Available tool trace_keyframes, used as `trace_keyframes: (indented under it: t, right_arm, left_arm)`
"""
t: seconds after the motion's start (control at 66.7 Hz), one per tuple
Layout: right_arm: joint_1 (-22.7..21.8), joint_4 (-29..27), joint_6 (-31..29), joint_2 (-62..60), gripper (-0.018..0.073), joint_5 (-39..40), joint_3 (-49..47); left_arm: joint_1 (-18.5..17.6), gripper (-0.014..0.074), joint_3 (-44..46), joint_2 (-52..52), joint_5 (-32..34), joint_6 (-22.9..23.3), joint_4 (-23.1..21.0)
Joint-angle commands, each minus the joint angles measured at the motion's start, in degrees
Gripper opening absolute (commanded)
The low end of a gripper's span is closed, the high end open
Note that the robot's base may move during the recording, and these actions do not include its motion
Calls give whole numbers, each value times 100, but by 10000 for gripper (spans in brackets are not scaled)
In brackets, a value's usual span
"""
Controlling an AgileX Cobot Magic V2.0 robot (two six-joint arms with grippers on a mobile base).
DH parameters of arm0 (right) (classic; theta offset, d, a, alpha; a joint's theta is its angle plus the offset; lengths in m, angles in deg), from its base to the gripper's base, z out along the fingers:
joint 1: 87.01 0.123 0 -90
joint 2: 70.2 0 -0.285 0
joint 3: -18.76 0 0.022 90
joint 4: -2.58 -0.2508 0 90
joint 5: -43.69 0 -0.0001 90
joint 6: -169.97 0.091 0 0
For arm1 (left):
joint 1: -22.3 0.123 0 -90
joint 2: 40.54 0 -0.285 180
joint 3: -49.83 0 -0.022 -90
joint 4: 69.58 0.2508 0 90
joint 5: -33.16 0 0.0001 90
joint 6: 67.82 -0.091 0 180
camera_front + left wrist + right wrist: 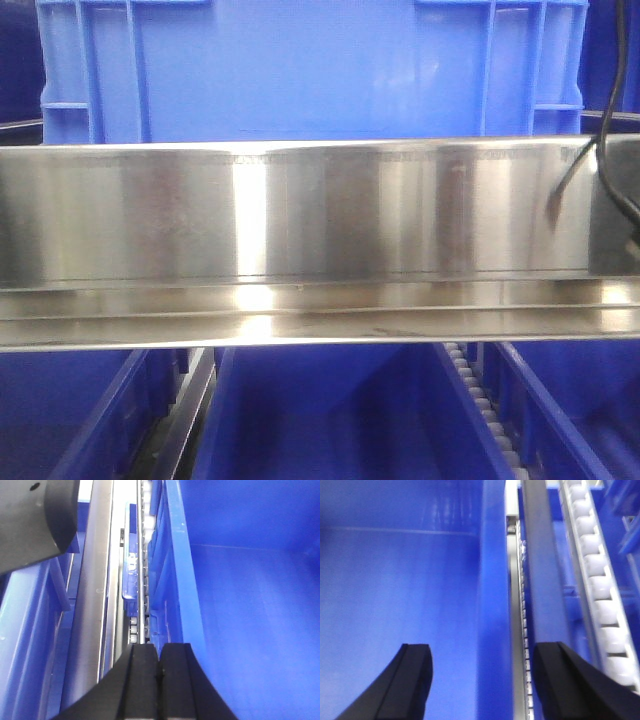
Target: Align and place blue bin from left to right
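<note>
The blue bin (310, 70), a large bright-blue tote with ribbed corners, stands behind the steel rail (300, 215) in the front view, where neither gripper shows. In the left wrist view a blue bin's inside (250, 605) fills the right half. My left gripper (160, 650) is shut beside its left rim (182, 580), with nothing visible between the pads. In the right wrist view my right gripper (485, 649) is open and straddles a bin's right wall (495, 605), one finger inside and one outside. I cannot tell whether these are the same bin.
Darker blue bins (330, 420) sit below the rail with a roller track (485, 400) between them. White rollers (600, 595) and a metal strip (540, 555) run right of the bin wall. A metal rail (92, 605) runs left of it. A black cable (600, 150) hangs at right.
</note>
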Motion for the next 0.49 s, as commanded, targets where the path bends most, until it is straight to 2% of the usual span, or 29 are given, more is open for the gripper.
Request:
trace_keyframes:
  t: [0.0,0.36,0.48]
  right_arm:
    - [-3,66,43,21,328,107,-41]
    - [-15,66,43,21,326,107,-41]
    - [-15,66,43,21,230,97,-41]
  left_arm:
    - [-30,-111,44,-22,4,30,-28]
    - [-30,-111,44,-22,-55,30,-28]
    - [-30,-111,44,-22,-112,30,-28]
